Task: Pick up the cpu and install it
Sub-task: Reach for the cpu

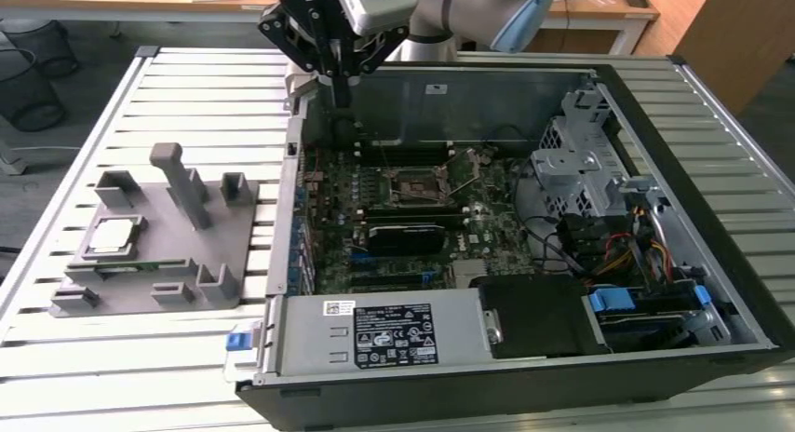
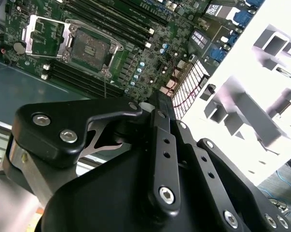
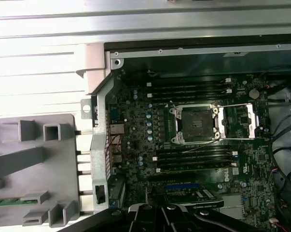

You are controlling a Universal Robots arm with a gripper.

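Exterior view told most of it from where I stood. The cpu [image 1: 114,235] lay flat, shiny side up, in its seat on the grey tray [image 1: 242,255]. The tray sat on the slatted table [image 1: 199,87] just beside the open computer case [image 1: 497,395], on the exterior view's left. Nothing touched the cpu.

The gripper [image 1: 338,95] hung over the far corner of the case, near the wall that faces the tray. It was well apart from the cpu and clear of the motherboard [image 1: 497,227] below. Its fingers looked clenched together with nothing between them. In the second wrist view the black links drew in to one narrow point, and I saw no chip there.

Inside the case, the socket [image 1: 416,183] sat in the middle of the motherboard, between the rows of memory slots. In both wrist views its metal frame [image 3: 239,123] was swung open to one side. That left the dark square of the socket uncovered, with no silver top in it.

As I judged it, the task had hardly begun. The socket stood ready to receive the part, and that was the only preparation I could see. The cpu had not yet been picked up, and the gripper was not even over the tray. Both the pick and the install were left to do.
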